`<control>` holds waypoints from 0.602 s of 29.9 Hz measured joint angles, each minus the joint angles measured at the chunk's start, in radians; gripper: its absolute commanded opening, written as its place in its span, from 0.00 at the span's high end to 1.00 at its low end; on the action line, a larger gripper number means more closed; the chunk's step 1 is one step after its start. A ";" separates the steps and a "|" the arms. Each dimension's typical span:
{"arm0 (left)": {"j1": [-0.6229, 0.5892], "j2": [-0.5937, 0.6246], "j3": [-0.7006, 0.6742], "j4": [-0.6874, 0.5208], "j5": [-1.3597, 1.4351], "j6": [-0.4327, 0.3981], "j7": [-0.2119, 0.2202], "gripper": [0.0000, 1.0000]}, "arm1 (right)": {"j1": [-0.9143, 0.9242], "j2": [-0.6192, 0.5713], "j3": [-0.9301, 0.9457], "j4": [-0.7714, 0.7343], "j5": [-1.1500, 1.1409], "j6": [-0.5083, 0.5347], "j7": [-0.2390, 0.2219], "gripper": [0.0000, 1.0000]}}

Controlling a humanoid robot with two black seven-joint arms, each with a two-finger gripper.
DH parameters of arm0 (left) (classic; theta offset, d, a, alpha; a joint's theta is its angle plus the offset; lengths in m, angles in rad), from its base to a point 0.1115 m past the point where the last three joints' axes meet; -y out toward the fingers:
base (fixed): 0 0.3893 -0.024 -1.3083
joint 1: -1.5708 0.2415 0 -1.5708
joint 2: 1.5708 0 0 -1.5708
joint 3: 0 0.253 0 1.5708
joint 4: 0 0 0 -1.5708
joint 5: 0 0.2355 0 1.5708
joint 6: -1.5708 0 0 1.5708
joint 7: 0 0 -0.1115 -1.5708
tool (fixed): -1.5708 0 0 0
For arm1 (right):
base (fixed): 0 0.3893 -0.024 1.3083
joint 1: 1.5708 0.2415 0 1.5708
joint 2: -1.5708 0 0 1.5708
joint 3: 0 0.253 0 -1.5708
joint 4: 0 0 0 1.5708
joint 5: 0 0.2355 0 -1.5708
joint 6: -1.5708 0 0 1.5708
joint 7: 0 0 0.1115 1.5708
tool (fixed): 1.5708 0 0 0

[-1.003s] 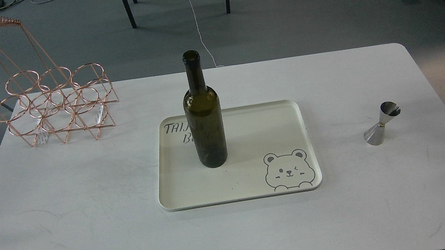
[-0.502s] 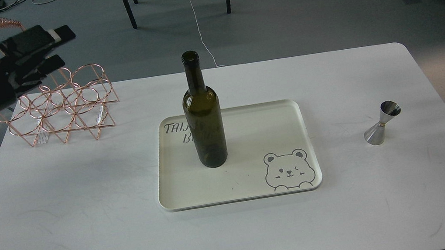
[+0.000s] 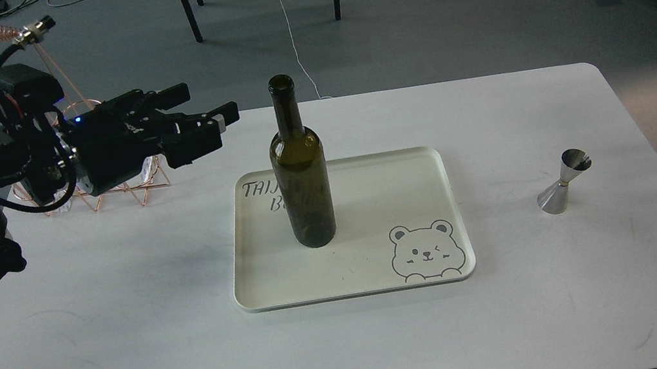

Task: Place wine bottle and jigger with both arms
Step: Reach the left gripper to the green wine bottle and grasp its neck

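left gripper level with the bottle neck, jigger alone at the right

head view: the wine bottle [image 3: 299,169] stands upright on the left half of a cream tray [image 3: 429,159], its body hiding part of the dark lettering printed there. the bottle is smooth dark olive-green glass with a cylindrical body, rounded shoulders, a long narrow neck and an open mouth with a thick lip. the tray is a shallow rectangle with rounded corners and a low raised rim, matte, with a line-drawn winking bear [image 3: 426,251] in its near right corner.

the left gripper [image 3: 212,124] reaches in from the left at about the height of the bottle's shoulder, apart from the glass. its two black fingers are spread, one above the other, with nothing between them. behind it the arm is black, bulky, with looped cables and a small blue light.

a copper wire rack [image 3: 132,181] of thin rings and triangles sits on the far left of the table, mostly hidden by the arm.

the jigger [image 3: 564,182] stands tilted-looking but upright on the bare white table [image 3: 131,344], well apart from the tray to the right; it is polished silver metal, two cones joined at a narrow waist, wider cone down.

the right gripper is partly in view at the top right edge.
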 measured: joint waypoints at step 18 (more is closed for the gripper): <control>0.000 -0.190 0.027 0.053 0.136 0.036 0.031 0.03 | 0.000 0.011 0.012 0.000 0.002 -0.003 0.000 0.04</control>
